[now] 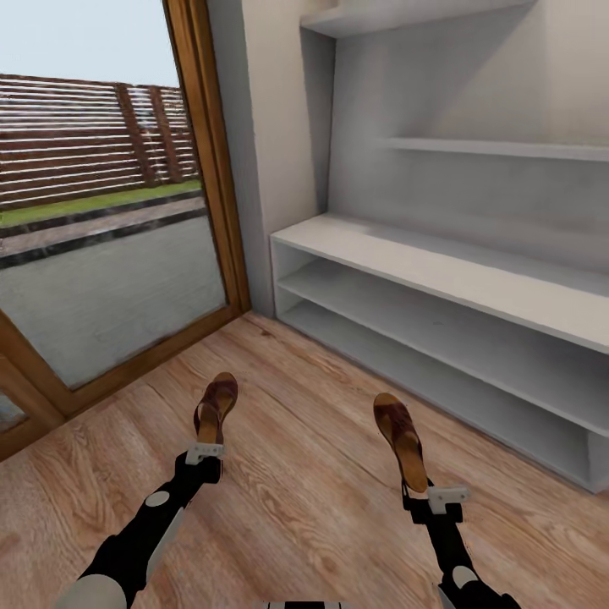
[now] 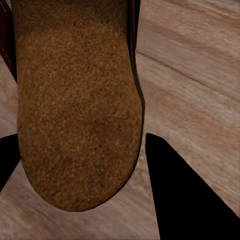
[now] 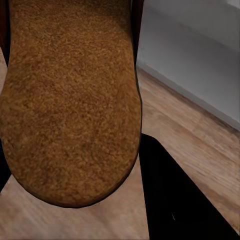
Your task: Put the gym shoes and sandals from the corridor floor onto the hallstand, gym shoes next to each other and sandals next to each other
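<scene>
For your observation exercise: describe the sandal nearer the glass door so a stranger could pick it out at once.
Start at the big wood-framed glass door, then drop to the light brown wood-plank floor in front of it. There the left gripper holds a flat brown leather sandal with a tan footbed. Its twin sits in the right gripper, nearer the low white shoe rack.

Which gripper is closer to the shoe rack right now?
Right. The right gripper, holding a sandal, is just in front of the shoe rack; the left gripper is farther, toward the glass door.
</scene>
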Available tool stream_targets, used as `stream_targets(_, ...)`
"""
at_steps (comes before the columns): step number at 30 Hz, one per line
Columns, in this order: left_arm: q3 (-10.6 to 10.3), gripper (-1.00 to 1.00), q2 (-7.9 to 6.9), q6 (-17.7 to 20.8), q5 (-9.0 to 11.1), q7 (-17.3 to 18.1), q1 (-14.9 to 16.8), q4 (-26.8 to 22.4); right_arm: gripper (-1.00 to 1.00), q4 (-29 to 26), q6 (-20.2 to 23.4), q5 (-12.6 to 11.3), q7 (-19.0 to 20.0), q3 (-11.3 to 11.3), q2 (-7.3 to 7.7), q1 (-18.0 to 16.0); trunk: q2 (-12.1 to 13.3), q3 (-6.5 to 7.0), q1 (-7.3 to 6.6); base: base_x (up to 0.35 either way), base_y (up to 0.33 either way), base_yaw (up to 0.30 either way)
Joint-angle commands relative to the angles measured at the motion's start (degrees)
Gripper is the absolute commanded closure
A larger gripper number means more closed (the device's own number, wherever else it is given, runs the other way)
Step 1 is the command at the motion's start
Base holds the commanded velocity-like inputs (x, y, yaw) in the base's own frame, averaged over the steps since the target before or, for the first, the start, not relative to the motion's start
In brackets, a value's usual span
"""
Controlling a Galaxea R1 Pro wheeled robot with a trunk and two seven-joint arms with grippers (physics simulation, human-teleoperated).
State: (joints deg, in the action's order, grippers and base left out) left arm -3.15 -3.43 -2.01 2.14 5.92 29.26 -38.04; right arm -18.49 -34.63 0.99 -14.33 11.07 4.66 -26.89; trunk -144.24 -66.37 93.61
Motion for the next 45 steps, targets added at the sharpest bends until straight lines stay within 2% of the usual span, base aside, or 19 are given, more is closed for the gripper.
stream_targets(1,0.0,1.00,0.00,0.0,-0.1,0.1,0.0,0.0,1.00,0.1,-0.1,-0.2,0.1,0.0,0.00,0.0,0.0,0.00,0.00,0.080,0.336,-0.001)
stream_targets(9,0.0,1.00,0.00,-0.1,0.0,0.1,0.0,0.0,1.00,0.4,0.0,-0.1,0.1,-0.1,0.00,0.0,0.0,0.00,0.00,0.063,0.164,-0.124)
stream_targets(45,0.1,1.00,0.00,-0.1,0.0,0.1,0.0,0.1,1.00,0.8,0.0,-0.1,0.1,-0.1,0.00,0.0,0.0,0.00,0.00,0.001,0.002,-0.286)
